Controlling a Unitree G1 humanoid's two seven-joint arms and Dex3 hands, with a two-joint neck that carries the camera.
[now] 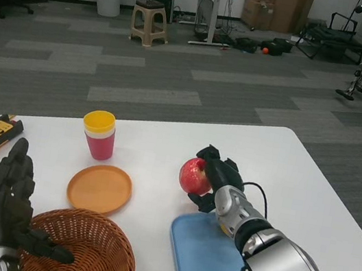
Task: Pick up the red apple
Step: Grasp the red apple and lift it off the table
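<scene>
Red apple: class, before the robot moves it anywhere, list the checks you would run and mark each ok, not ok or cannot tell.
1. Right hand wraps the red apple: ok.
2. Fingers curl over the apple's top: ok.
3. Apple lifted clear of the white table: cannot tell.
4. Blue tray lies just below the wrist, may be brushed: not ok.
5. Orange plate and stacked cups stand apart from the apple: ok.
6. Left hand holds nothing, beside the wicker basket: ok.
</scene>
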